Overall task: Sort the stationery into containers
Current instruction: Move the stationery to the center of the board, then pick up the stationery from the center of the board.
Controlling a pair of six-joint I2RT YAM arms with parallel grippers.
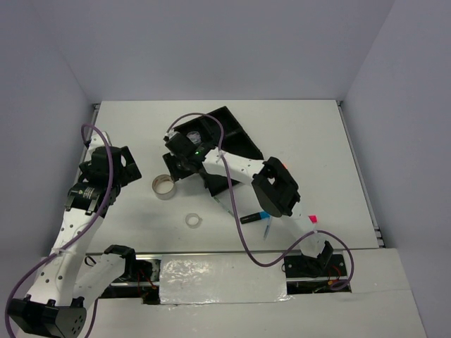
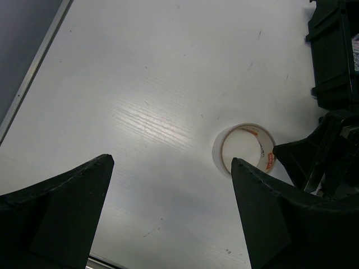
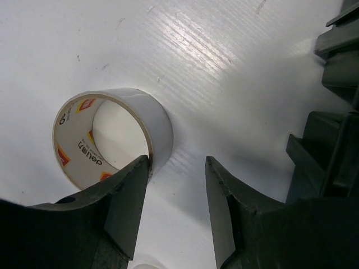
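left tool (image 2: 171, 162) gapes wide and empty over the worktop's left side. beige-silver tape roll (image 1: 164, 186) lies mid-worktop, just beside the half-open, empty right tool (image 3: 176, 159). black tray (image 1: 236, 137) toward the far edge shows a silvery roll (image 1: 192, 135) in one compartment.

We look down on a flat white matte bench (image 1: 310, 134), pale lavender-grey walls (image 1: 225, 42) closing three sides, thin metal edging (image 1: 361, 176) along its right side, crinkled silver foil patch (image 1: 218, 278) at our near edge, soft even light.
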